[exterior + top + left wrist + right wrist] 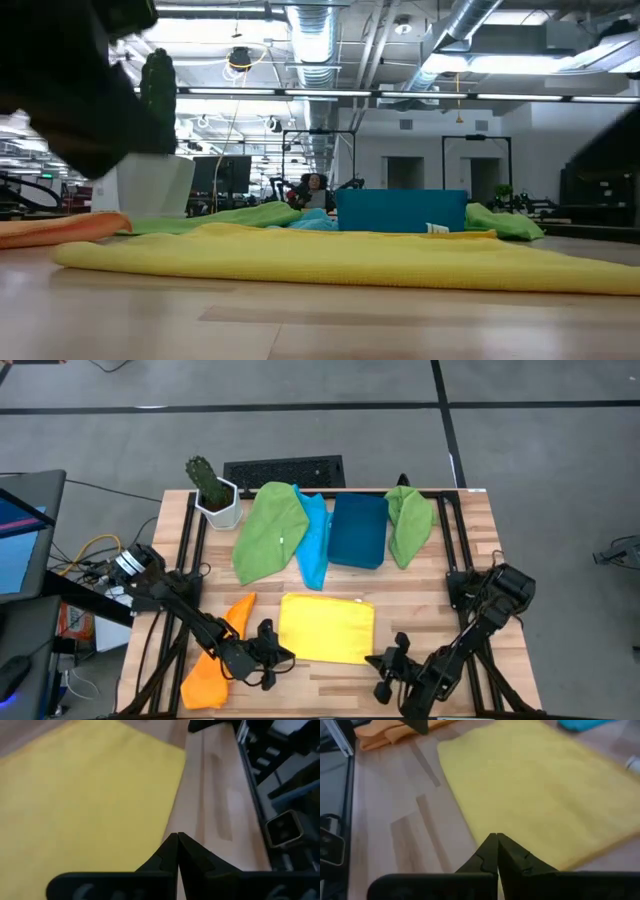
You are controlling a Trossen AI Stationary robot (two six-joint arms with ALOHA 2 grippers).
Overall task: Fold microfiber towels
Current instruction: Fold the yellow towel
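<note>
My left tool is pinched closed on nothing, low over the table just beside the near-left corner of the yellow towel. My right tool also has its tips together, empty, just off the towel's near-right corner; in the right wrist view the fingertips meet over the towel's edge. Yellow towel lies flat, folded to a rectangle, front centre of the table. Orange towel bunched at the front left, partly under my left arm. Big green towel and light blue towel overlap at the back, touching the dark blue bin. Smaller green towel on the bin's other side. Potted cactus at the back left corner.
</note>
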